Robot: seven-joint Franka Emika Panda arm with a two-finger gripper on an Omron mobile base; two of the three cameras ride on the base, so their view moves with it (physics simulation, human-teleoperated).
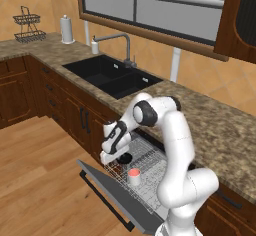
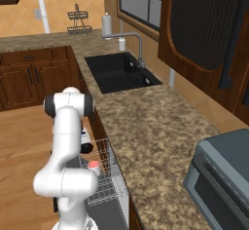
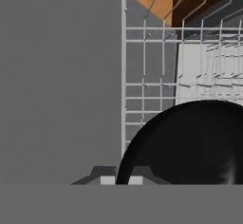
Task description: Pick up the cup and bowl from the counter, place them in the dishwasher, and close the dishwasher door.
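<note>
My gripper (image 1: pixel 114 158) hangs low over the white wire rack (image 1: pixel 151 163) of the open dishwasher. It is shut on the rim of the glossy black bowl (image 1: pixel 125 158). In the hand view the bowl (image 3: pixel 190 142) bulges up on the lower right, its edge running between my fingertips (image 3: pixel 108 180), with the rack (image 3: pixel 152 76) behind it and the grey door panel (image 3: pixel 57 76) on the left. The white cup (image 1: pixel 134 176) with a pink-red inside stands upright in the rack, just in front of the bowl. It is also in the right base view (image 2: pixel 93 166). The dishwasher door (image 1: pixel 112 195) lies dropped open.
The speckled counter (image 1: pixel 215 125) runs behind the dishwasher, with a black sink basin (image 1: pixel 112 75) and faucet (image 1: pixel 125 45) to the left. A grey toaster oven (image 2: pixel 223 185) sits on the counter at the right. Wooden floor (image 1: pixel 40 170) lies open to the left of the door.
</note>
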